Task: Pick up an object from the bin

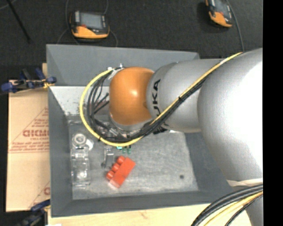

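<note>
**Surroundings.** A dark surface (146, 26) lies beyond the grey metal bin (128, 56). On its far side rest two orange-and-black handheld devices, one at far left (89, 24) and one at far right (219, 12), each with a thin cable.

**Robot.** The silver arm (212, 101) enters from the right and covers the bin's right and far-middle parts. An orange cover (129, 95) sits at its wrist, ringed by black and yellow cables (90, 110).

**Bin contents.** Three things show on the bin floor.
- A clear plastic container (80, 163) lies along the left side, its round end toward the far wall.
- A red studded brick (120, 171) lies near the middle, toward the near wall, set askew.
- A small dark speck (181, 177) lies well apart, to the right.

**Gripper.** The gripper (108, 158) hangs low below the orange cover, between the clear container and the brick, just beside the brick's far-left end. Contact with either cannot be told. Whether it is spread or pressed together cannot be told, and nothing is seen pinched in it.
</note>
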